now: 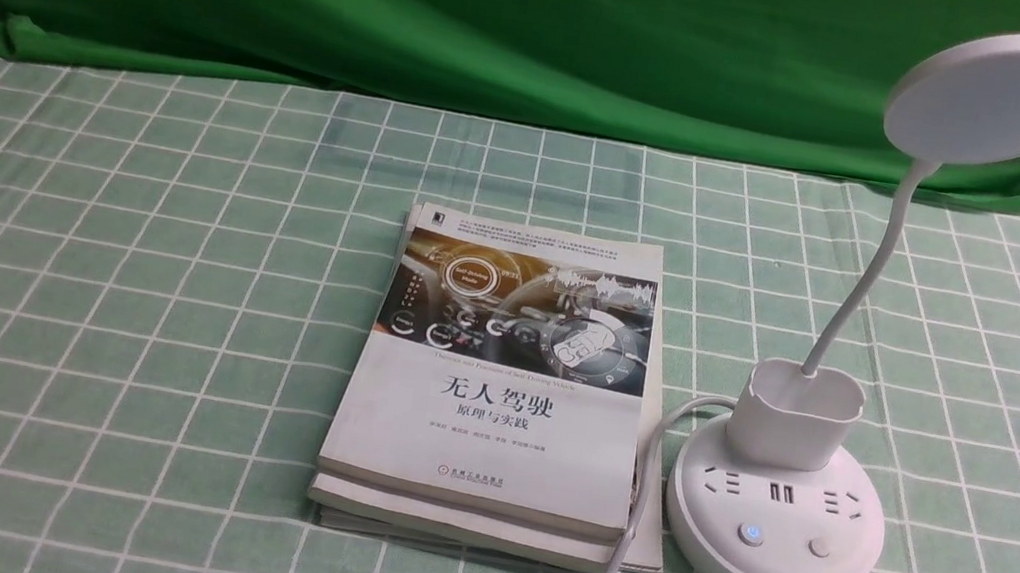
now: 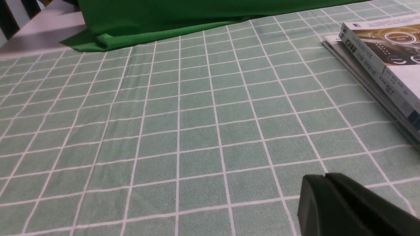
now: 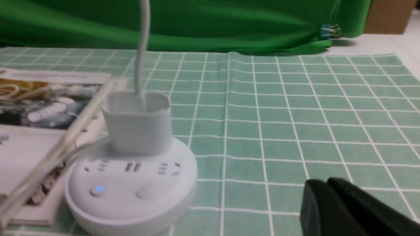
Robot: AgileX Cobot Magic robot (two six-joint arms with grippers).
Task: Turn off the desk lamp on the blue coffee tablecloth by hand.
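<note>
Cloth (image 1: 118,268) left of the books (image 1: 494,395) is open. Cloth right of the lamp (image 1: 771,533) is open. The books lie just beside the lamp's base, with the cable (image 1: 621,556) along their right edge. Cup (image 1: 794,415) and neck (image 1: 859,288) rise behind the buttons (image 1: 751,534); the head (image 1: 995,96) sits high above.

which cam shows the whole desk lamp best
The front view: the desk lamp appears whole and sharp, from disc head to base. The right wrist view shows only its base, cup and lower neck, blurred. The left wrist view shows none of it.
</note>
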